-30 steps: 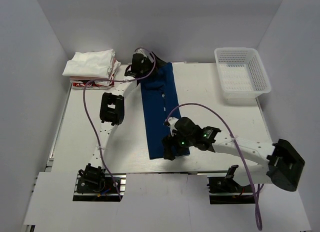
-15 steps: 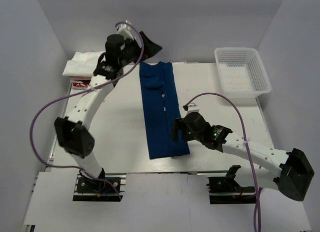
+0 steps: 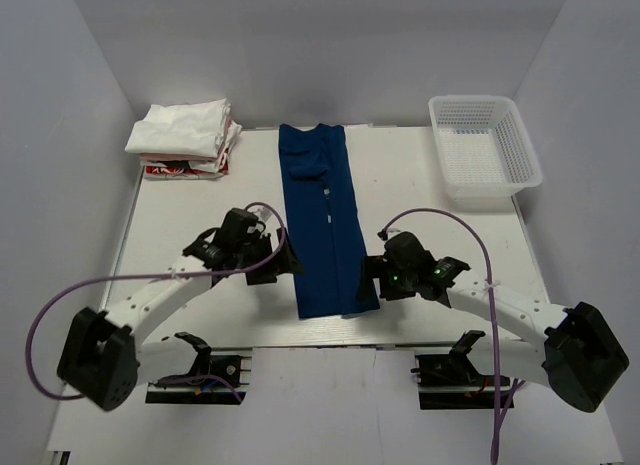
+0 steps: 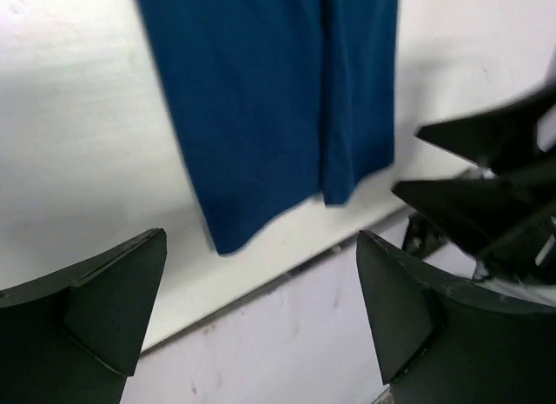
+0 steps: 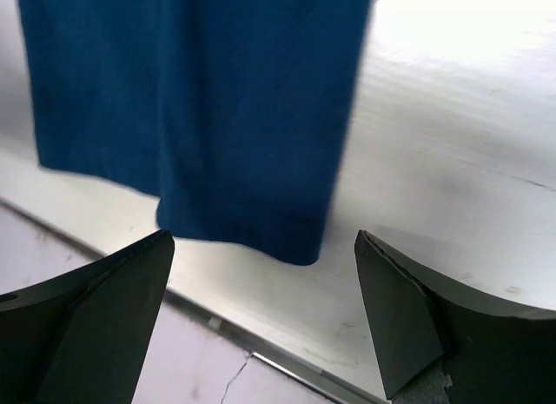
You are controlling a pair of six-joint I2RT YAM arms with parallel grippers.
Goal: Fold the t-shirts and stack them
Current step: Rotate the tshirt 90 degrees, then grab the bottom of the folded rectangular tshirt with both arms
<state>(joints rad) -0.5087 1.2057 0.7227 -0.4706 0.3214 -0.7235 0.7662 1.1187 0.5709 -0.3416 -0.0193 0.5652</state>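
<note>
The navy blue t-shirt (image 3: 322, 220) lies folded into a long narrow strip down the middle of the table, collar end far, hem near the front edge. My left gripper (image 3: 285, 266) is open and empty just left of the strip's near end; the hem corner (image 4: 261, 126) shows ahead of it. My right gripper (image 3: 368, 277) is open and empty just right of the near end; the hem (image 5: 200, 117) lies ahead between its jaws. Folded white t-shirts (image 3: 180, 127) sit stacked on a red-printed one (image 3: 182, 169) at the far left.
A white plastic mesh basket (image 3: 484, 145) stands at the far right. The table's front edge (image 3: 330, 330) runs just below the shirt's hem. White walls enclose the table on the left, back and right.
My left arm has swung from the far end of the shirt down to its near left corner. My right gripper has shifted slightly right. The shirt has not moved.
</note>
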